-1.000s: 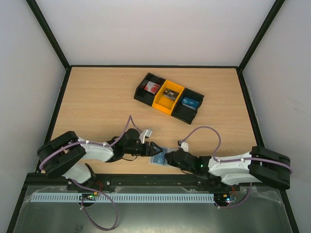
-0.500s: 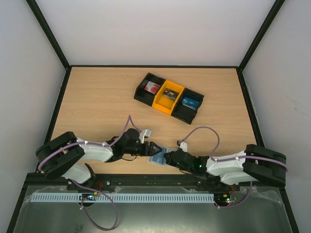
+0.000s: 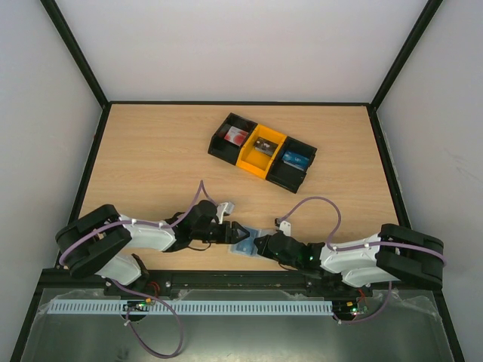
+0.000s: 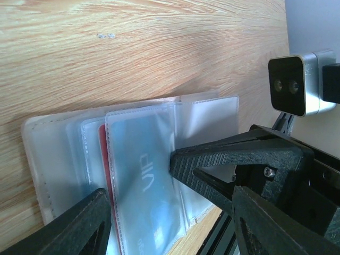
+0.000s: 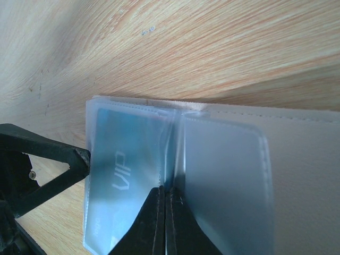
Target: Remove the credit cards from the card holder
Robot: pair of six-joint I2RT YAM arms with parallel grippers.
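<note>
The card holder (image 3: 246,243) lies open near the table's front edge, a translucent sleeve with several leaves (image 4: 53,154) (image 5: 297,175). One leaf holds a pale blue credit card (image 4: 141,186) (image 5: 119,159) marked VIP. Beside it shows the red edge of another card (image 4: 102,159). My right gripper (image 3: 260,245) (image 5: 166,191) is shut, its tips pinching the edge of the blue card's leaf at the fold. My left gripper (image 3: 234,232) (image 4: 169,202) is open, one finger on each side of that leaf, and its left finger (image 5: 64,159) touches the leaf's outer edge.
A black-and-yellow three-compartment tray (image 3: 263,153) stands at mid-table, behind the arms, with a small item in each compartment. The right wrist camera (image 4: 297,85) sits close above the holder. Pale walls frame the table on three sides.
My right gripper has closed on the leaf at the fold and edged slightly left. The left gripper has crept a little right over the holder.
</note>
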